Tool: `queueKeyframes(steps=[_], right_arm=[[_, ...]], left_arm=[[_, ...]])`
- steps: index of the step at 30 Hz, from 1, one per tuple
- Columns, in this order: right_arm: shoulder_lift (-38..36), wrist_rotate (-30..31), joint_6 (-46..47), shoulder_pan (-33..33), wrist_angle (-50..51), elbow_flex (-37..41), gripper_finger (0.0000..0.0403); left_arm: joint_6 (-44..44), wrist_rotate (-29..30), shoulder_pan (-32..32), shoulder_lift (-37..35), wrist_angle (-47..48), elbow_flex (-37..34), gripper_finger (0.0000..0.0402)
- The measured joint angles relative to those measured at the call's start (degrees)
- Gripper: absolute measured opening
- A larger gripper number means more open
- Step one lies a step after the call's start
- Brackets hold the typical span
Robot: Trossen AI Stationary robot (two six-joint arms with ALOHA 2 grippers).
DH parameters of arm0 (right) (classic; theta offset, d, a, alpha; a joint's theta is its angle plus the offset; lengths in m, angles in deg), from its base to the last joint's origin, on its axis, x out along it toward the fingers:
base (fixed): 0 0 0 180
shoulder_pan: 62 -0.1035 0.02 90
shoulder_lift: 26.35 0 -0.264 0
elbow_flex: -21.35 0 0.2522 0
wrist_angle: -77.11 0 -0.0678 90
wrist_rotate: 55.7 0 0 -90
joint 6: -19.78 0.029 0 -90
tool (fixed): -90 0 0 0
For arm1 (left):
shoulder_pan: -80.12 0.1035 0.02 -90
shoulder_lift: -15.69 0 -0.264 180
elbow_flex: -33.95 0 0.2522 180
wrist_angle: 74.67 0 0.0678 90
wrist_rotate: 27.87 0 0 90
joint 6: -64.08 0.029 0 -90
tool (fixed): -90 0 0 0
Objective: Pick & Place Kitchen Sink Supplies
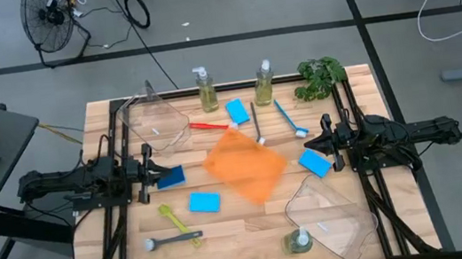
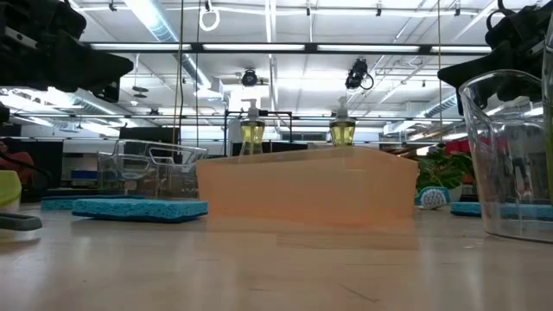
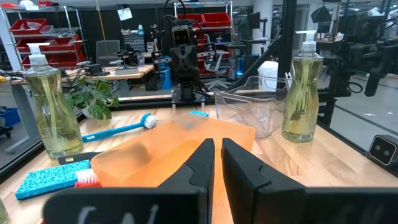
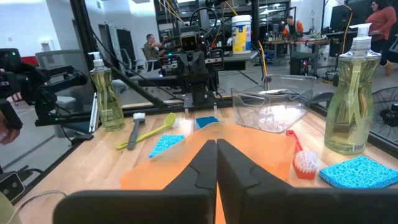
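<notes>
Where it lies, blue brush (image 1: 289, 115) points bristles toward right hand (image 1: 315, 143).

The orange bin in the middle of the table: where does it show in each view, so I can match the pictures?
High view: orange bin at the table's centre, between both arms.
Low view: the wide orange block mid-picture, two soap bottles behind it.
Left wrist view: just beyond the left gripper.
Right wrist view: just beyond the right gripper, bin at.
Shared landmark: the red brush, beside the bin.
</notes>
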Motion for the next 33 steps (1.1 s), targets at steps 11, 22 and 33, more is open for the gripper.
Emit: queueKeyframes(steps=[11,22,33], right_arm=[[0.0,0.0,0.0,0.0,0.0,0.0,0.0013],[0.0,0.0,0.0,0.0,0.0,0.0,0.0013],[0.0,-0.1,3.0,0.0,-7.1,0.0,0.0013]], left_arm=[[0.0,0.0,0.0,0.0,0.0,0.0,0.0037],[-2.3,2.6,0.0,0.0,-0.7,0.0,0.0037],[-5.4,2.8,0.0,0.0,-6.3,0.0,0.0037]])
